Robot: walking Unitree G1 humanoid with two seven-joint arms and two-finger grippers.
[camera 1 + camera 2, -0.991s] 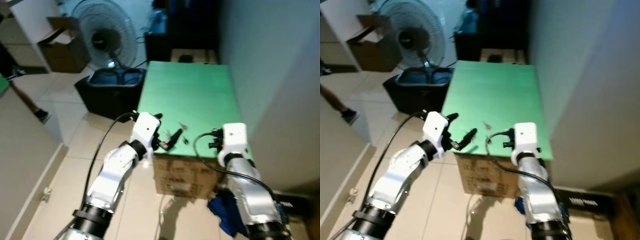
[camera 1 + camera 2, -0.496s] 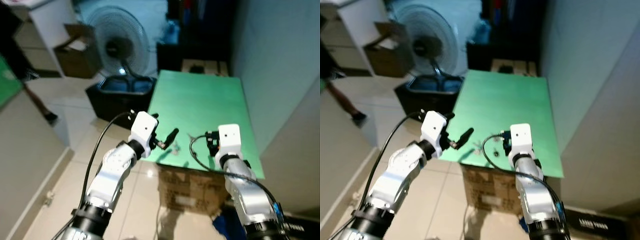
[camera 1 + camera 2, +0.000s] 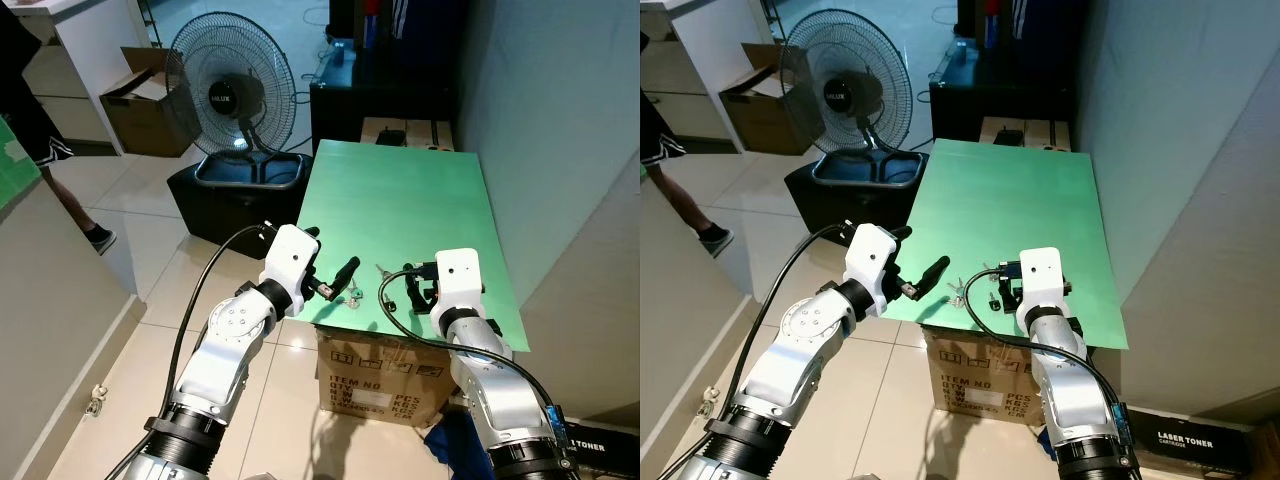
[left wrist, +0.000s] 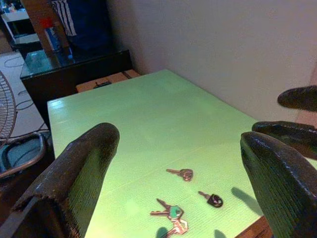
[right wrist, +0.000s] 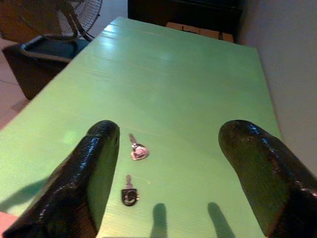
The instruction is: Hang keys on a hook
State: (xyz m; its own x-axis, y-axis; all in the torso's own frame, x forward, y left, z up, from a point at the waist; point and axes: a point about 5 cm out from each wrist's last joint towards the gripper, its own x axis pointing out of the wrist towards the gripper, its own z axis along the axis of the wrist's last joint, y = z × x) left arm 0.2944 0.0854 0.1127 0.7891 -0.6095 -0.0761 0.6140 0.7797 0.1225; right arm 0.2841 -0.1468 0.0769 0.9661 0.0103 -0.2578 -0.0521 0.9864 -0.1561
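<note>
Three sets of keys (image 4: 184, 173) are lying near the front edge of the green tabletop (image 3: 400, 215) — untouched, between the two grippers. Both the left gripper (image 3: 340, 283) and the right gripper (image 3: 1002, 290) are hovering well above them, fingers spread wide, holding nothing.

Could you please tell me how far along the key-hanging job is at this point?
Nothing looks done: the keys lie loose on the green board near its front edge. In hand: the left gripper and right gripper hover open well above them, neither touching one. Left: grasp a key, find a hook and hang it.
</note>
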